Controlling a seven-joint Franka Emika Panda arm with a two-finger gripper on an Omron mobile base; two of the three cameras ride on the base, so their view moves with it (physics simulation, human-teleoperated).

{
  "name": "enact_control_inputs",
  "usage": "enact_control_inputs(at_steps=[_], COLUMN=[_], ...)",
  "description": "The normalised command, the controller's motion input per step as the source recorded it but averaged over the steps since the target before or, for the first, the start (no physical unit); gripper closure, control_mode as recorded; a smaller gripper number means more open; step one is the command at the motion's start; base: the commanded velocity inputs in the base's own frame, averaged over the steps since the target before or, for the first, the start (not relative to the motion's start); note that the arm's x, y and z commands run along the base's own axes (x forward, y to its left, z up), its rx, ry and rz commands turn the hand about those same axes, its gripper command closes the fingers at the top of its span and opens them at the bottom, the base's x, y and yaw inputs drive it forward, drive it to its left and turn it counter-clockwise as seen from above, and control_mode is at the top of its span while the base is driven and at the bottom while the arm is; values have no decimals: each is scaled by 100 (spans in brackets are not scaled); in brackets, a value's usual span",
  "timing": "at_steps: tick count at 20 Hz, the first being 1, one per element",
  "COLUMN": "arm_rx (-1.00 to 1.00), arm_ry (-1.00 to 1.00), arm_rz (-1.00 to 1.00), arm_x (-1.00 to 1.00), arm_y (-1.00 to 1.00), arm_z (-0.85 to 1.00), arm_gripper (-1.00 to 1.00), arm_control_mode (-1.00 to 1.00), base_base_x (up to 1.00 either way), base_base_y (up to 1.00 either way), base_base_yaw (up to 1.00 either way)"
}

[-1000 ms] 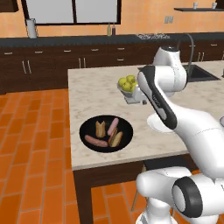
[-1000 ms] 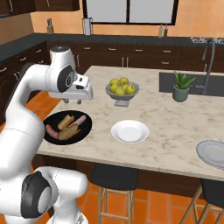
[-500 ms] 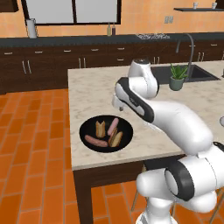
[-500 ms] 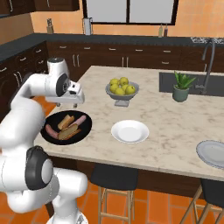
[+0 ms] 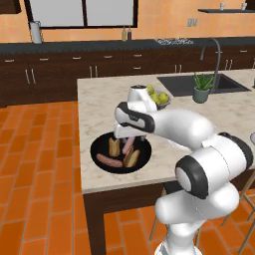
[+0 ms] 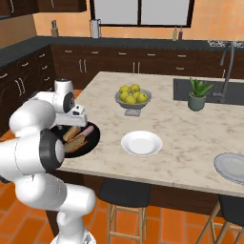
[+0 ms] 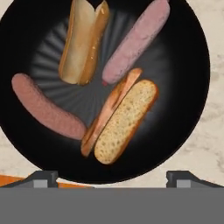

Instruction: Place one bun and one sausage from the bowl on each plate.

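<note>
Pincer (image 7: 112,177) spread wide, empty, over glossy black round bowl (image 7: 192,52). Risk: seeded split bun (image 7: 124,120) touches pink sausage (image 7: 135,39); descent may nudge both.

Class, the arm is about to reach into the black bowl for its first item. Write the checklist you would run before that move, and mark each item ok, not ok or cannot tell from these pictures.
1. Gripper open and empty: ok; the fingertips stand wide apart at the bottom of the hand view with nothing between them.
2. Gripper over the bowl: ok; the hand view looks straight down into it.
3. Bowl stocked: ok; two buns and two sausages lie inside.
4. A target lies free: ok; the darker sausage lies apart from the rest.
5. White plate empty: ok.
6. Grey plate empty: ok as far as it shows; the frame cuts it off.
</note>
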Motion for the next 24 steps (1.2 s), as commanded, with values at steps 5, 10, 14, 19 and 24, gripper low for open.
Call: enact_control_inputs(at_steps=[5,10,14,19,24], arm_rx=[-3,-9,-1,0,0], arm_ry=[16,1,0,1,1], arm_rz=[0,0,0,0,0], arm_x=[19,26,15,19,8], arm_y=[1,8,0,8,11], arm_z=[-78,-49,-42,-28,-26], arm_gripper=[-100,-100,-100,-100,-100], arm_control_mode=[-100,-100,-100,-100,-100], base_base_x=[0,0,0,0,0], base_base_y=[0,0,0,0,0], base_base_yaw=[0,0,0,0,0])
